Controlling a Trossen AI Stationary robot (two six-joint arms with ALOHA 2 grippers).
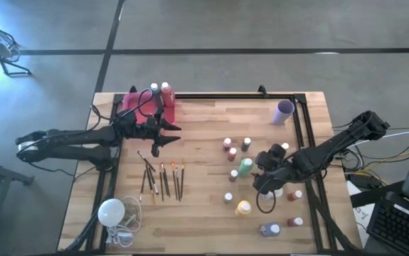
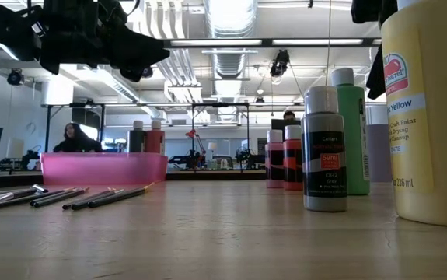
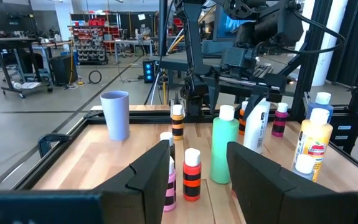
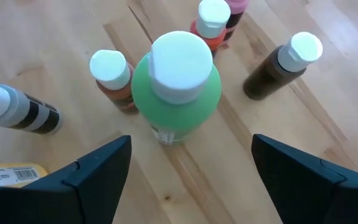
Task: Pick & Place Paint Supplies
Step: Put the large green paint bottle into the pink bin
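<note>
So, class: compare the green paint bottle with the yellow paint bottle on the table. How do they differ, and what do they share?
The green paint bottle stands upright, and so does the yellow paint bottle. The green bottle sits just ahead of the open right gripper; the yellow one sits apart, nearer the table's front edge. Green shows little of its label; yellow's label reads "Yellow" in the low view. Both have white caps and outsize the tiny bottles nearby.

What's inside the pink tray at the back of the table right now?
Two white-capped bottles stand in the pink plastic tray at its back edge, a dark bottle and a red one. The left arm and a black cable cover part of the tray floor, so anything lying flat there is hidden.
</note>
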